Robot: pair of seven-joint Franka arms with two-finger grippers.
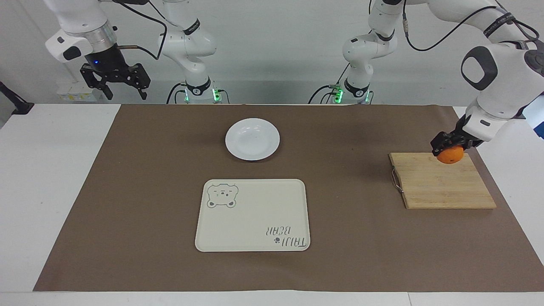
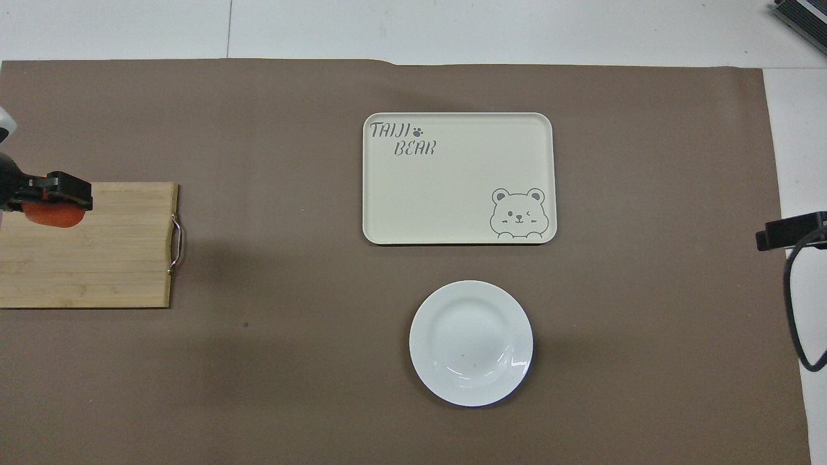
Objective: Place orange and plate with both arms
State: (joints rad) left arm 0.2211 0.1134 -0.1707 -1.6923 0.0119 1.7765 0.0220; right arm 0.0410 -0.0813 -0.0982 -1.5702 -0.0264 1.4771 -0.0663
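Left gripper [image 1: 448, 146] clenched on the orange [image 1: 450, 156], fingers pinching its top half, fruit bulging out just below them. Held in the air over the board [image 1: 442, 182], above the board's edge. Nothing touching the wood.

Right gripper [image 1: 115, 80] released, fingers spread, waiting high off the board, at the right arm's end of the table.

Plate [image 1: 252, 139] well apart from the board, toward the right arm. Tray [image 1: 253, 214] also well apart from the board, farther from the robots than the plate.
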